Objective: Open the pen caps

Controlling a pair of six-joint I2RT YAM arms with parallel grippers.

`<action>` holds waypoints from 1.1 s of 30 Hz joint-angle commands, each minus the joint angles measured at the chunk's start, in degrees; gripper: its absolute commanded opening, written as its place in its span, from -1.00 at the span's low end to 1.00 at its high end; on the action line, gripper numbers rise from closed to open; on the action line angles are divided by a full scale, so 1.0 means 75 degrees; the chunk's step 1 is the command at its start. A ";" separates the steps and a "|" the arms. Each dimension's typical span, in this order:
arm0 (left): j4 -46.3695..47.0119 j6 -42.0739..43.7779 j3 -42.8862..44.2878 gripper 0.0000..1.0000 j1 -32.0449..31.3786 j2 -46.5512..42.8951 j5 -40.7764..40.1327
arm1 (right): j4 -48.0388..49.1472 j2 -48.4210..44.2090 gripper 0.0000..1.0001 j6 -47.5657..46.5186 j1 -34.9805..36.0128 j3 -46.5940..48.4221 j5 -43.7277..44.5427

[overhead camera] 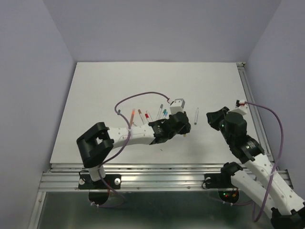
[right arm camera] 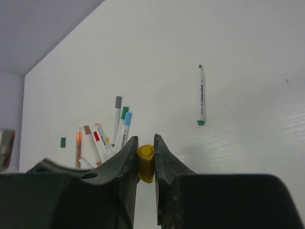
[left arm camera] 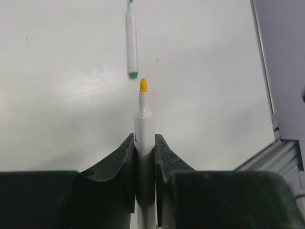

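Squeezed the yellow pen (left arm camera: pixel 144 119) tight in the left gripper (left arm camera: pixel 144 142), bare yellow tip poking out past the fingers. Pinched the little yellow cap (right arm camera: pixel 146 162) in the right gripper (right arm camera: pixel 145 143) — off its pen. Could drop the cap if let go up high — would roll away. Could smear the table (right arm camera: pixel 238 157) with the wet tip if dipped too low. Could not see the back end of the yellow pen, hidden by the fingers. Could not tell which of the bunch of pens (right arm camera: pixel 100 138) had caps on, half hidden behind a finger. Saw a green pen (right arm camera: pixel 201 98) lying alone, a green cap (right arm camera: pixel 63 142) far off.
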 commanded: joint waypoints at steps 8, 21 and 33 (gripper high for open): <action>-0.2214 0.1139 0.4866 -0.87 0.1111 0.4012 -0.0178 | -0.1666 -0.1787 -0.99 0.0662 -0.0010 -0.0280 -0.0235; -0.3039 0.1092 0.6322 -0.73 0.1251 0.5317 -0.0414 | -0.1937 -0.2068 -0.98 0.0627 -0.0021 -0.0292 -0.0258; -0.3028 0.1396 0.6276 -0.28 0.1251 0.5177 -0.0097 | -0.2101 -0.1963 -0.94 0.0686 -0.0010 -0.0269 -0.0037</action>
